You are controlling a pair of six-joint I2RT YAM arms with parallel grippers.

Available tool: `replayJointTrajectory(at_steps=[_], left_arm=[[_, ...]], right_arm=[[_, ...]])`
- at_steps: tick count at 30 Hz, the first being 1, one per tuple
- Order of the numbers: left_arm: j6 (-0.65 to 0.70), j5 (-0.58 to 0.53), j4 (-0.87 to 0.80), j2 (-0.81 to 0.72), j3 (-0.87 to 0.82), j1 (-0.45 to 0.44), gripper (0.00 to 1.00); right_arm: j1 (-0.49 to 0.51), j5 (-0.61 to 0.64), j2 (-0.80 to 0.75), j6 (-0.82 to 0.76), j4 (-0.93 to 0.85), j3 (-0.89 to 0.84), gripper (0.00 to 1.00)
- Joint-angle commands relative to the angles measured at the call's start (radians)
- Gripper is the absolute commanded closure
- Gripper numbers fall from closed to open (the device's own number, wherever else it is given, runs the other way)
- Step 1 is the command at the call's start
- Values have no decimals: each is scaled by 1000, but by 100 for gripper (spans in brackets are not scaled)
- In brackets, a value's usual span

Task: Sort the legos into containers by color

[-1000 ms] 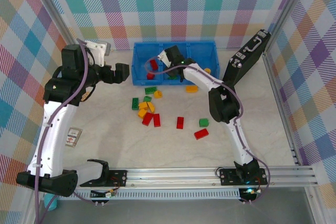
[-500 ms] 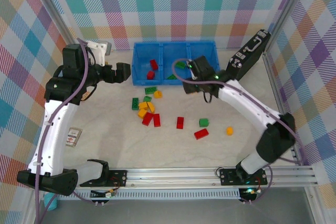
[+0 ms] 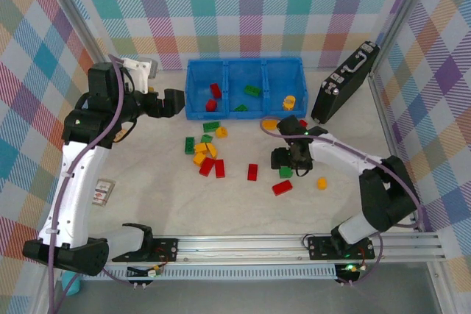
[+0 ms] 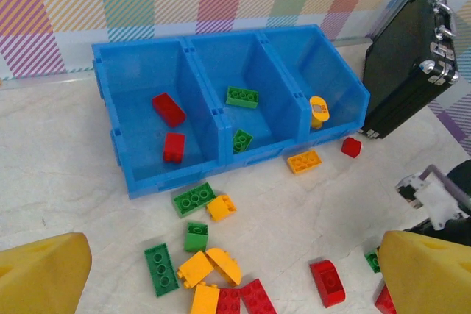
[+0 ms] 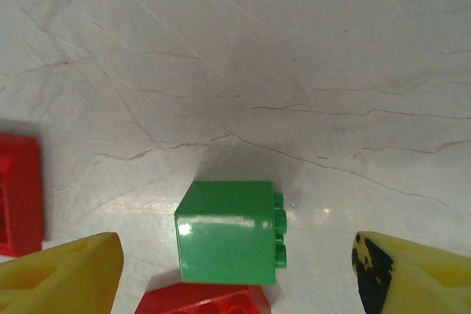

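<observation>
1. The step in hand is picking up a green one; the right claw (image 3: 287, 161) hangs just over a small green brick (image 5: 228, 233), which sits on the worktop (image 3: 147, 204) between its middle and its right edge, with a red brick (image 5: 213, 299) touching it
2. That claw is wide open, one finger on each side of the green brick; it holds nothing
3. Next, I think it must go down, close on the green brick alone, then carry it to the middle box of the blue tray (image 4: 184, 40) at the far edge
4. The left claw (image 3: 174, 102) is open and empty, near the tray's left end
5. In the tray: two red on the left, two green in the middle, one yellow on the right
6. Loose on the worktop I count four green, five red, six yellow or orange; some touch, so I may be one off
</observation>
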Motion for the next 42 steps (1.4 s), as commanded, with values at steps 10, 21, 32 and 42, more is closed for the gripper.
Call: replayJointTrajectory(at_steps=[10, 21, 32, 42], left_arm=[[-10, 2, 0, -15, 13, -12, 0], [7, -39, -22, -24, 30, -12, 0], [24, -74, -21, -36, 20, -12, 0], [35, -95, -40, -37, 35, -12, 0]], right_arm=[[-3, -34, 121, 28, 76, -38, 40], [-27, 64, 113, -166, -39, 226, 66], [-26, 192, 324, -552, 219, 719, 71], [31, 223, 670, -880, 356, 1007, 69]])
